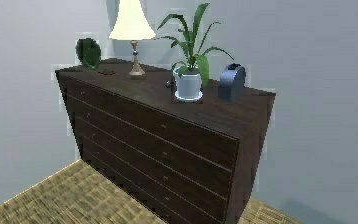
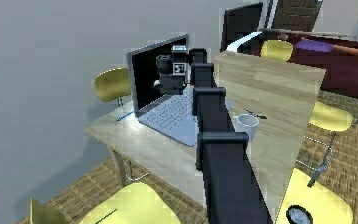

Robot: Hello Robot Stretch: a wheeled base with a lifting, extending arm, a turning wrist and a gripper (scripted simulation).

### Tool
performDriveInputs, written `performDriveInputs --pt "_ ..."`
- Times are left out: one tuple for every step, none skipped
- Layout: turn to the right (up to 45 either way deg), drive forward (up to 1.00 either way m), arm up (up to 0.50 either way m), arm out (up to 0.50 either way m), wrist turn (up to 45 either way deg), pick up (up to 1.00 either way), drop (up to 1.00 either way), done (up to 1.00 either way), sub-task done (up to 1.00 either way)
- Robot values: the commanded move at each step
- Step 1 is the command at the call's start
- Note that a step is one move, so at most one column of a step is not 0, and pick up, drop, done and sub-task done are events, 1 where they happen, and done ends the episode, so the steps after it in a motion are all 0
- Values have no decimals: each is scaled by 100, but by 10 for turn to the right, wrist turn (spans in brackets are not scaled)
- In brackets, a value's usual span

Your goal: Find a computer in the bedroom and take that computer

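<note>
**Arm side view.** The arm (image 2: 222, 150), a dark square bar, reaches out over a light wooden counter (image 2: 137, 148) and ends in the tool (image 2: 168, 86). Directly behind the tool stands the computer (image 2: 147, 72), an open laptop. Its dark screen is upright and its grey keyboard lies flat on the counter below the tool. It cannot be told whether the tool's fingers are spread or pressed together, or whether the tool holds anything or touches the computer. A white mug (image 2: 247, 124) stands on the counter to the right of the tool, just beside the arm. One yellow chair (image 2: 111, 84) stands left of the tool.

**Forward view.** A dark wooden dresser (image 1: 157, 140) carries a lamp (image 1: 133, 25) and a potted plant (image 1: 192, 45).
</note>
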Motion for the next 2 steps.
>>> performDriveInputs --pt "0 0 0 0 270 0 0 0 0" --pt "0 0 -30 0 0 0 0 0 0"
